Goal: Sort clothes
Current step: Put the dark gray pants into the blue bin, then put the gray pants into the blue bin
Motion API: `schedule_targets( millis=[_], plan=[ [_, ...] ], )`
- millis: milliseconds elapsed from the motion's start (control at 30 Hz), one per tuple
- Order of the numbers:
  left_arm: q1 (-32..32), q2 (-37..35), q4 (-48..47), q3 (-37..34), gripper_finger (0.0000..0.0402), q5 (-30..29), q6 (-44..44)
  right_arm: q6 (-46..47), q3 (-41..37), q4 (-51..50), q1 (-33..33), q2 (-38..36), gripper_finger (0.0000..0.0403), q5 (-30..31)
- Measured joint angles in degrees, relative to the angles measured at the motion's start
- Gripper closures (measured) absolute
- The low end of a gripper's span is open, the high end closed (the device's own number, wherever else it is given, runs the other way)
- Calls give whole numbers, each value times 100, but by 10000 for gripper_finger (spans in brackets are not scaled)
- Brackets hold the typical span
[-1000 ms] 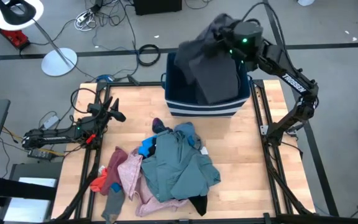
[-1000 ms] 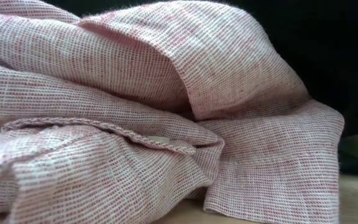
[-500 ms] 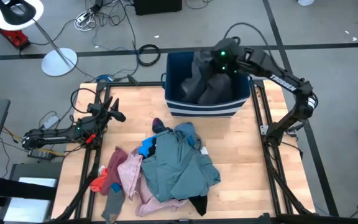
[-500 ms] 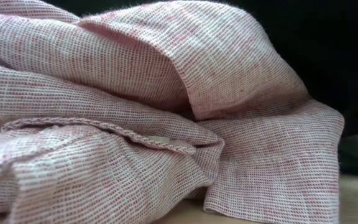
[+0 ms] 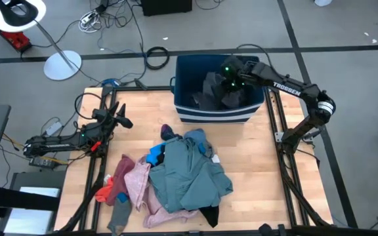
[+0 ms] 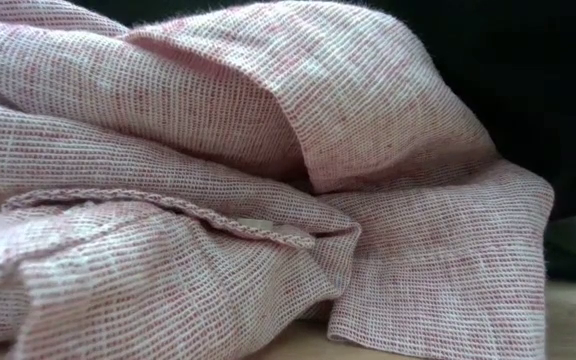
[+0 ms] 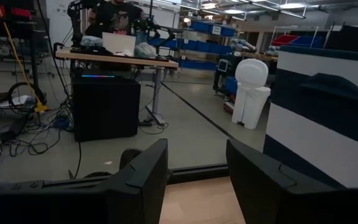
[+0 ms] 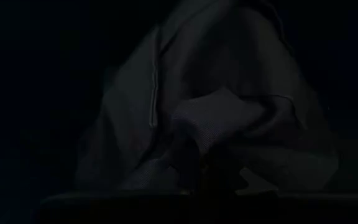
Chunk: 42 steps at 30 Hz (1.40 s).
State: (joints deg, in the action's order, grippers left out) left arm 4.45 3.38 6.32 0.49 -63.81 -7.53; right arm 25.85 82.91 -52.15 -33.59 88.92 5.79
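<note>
A dark grey garment (image 5: pixel 209 97) lies bunched inside the dark blue bin with white stripes (image 5: pixel 210 117) at the table's far edge. My right gripper (image 5: pixel 232 84) reaches down into the bin and is shut on this garment (image 8: pixel 229 118). The other clothes lie in a pile near the table's front: teal-grey (image 5: pixel 192 174), pink (image 5: pixel 140 187), red-orange (image 5: pixel 105 192), bright blue (image 5: pixel 155 156) and black (image 5: pixel 210 215). The pink cloth (image 6: pixel 218 180) fills the low view. My left gripper (image 5: pixel 125 121) rests open and empty at the table's left side (image 7: pixel 197 155). My right gripper holds a bunched fold of the dark grey garment (image 8: pixel 194 146) between its fingers, coming from above and pointing down into the bin. The fingers themselves are lost in the dark. The rest of the garment rests slack on the bin's inside.
A grey sock (image 5: pixel 118 216) lies at the pile's near left corner. Bare wood (image 5: pixel 268 157) shows to the right of the pile, below the bin. The bin's striped wall (image 7: pixel 328 124) shows in the left wrist view. A lamp base and cables lie on the floor beyond the table.
My right gripper has gone down into the bin with the dark grey garment. The garment hung spread over the bin's rim a second ago and now lies bunched inside the bin.
</note>
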Motion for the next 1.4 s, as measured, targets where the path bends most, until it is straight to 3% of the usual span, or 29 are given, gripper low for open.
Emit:
schedule_targets(
  millis=[333,667,833,967,1233,1400],
  plan=[
    [0,0,0,0,232,2,-2,-513,-832,647,-150,2,382,-5],
    [0,0,1,0,232,0,-2,-490,-763,849,-132,1,267,-6],
    [2,0,1,0,232,1,-1,-498,-209,231,-143,0,216,-121],
    [2,0,1,0,232,0,0,-504,412,-372,-140,-2,198,-142],
    [1,0,1,0,232,1,0,-501,1931,-1578,91,-29,202,-75],
    [1,0,1,0,232,0,0,-317,2457,-1746,443,-388,219,221]
  ],
)
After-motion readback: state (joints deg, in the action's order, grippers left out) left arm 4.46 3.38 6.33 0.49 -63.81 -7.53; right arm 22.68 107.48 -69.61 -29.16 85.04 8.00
